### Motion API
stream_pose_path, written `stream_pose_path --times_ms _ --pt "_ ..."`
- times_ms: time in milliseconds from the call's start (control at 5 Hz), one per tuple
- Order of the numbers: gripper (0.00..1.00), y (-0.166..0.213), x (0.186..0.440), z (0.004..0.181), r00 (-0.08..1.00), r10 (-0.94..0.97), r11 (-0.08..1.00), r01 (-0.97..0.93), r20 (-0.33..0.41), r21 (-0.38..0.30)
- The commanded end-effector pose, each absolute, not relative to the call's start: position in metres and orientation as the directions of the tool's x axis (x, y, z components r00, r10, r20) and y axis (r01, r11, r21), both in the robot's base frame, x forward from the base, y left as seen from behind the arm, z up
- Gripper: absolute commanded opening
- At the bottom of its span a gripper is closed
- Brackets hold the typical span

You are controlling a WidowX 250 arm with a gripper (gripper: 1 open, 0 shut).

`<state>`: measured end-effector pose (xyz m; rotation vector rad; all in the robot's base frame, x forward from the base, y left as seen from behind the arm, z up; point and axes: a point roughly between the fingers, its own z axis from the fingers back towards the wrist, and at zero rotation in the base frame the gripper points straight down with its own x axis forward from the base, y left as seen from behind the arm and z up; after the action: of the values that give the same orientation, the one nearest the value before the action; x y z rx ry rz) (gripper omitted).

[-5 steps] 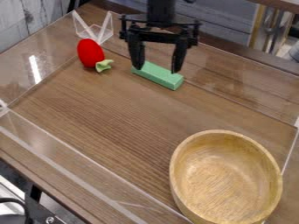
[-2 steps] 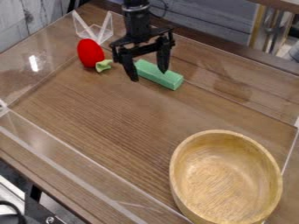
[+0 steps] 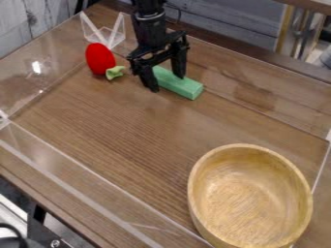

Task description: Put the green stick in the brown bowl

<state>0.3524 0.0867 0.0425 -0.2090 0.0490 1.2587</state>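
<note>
Open gripper [image 3: 165, 77] is hanging over the green stick [image 3: 180, 85], fingers straddling it, brown bowl [image 3: 251, 197] sitting well apart.

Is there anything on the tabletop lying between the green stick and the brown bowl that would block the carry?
Nothing visible does. The green stick lies at the far side with the open gripper over it, and bare wood runs from there to the brown bowl at the near right. The small red toy sits left of the stick, off that path.
</note>
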Motion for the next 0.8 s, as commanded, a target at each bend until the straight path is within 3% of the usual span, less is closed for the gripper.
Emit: stream_pose_path --times_ms 0,400,600 --pt "1.0 0.086 0.37 0.059 0.255 0.961 0.232 -0.954 -0.11 -0.191" --pt "1.0 0.109 0.371 0.041 0.311 0.946 0.286 -0.935 -0.097 -0.209" --pt "0.0 0.106 0.368 0.039 0.261 0.961 0.237 -0.948 -0.093 -0.212"
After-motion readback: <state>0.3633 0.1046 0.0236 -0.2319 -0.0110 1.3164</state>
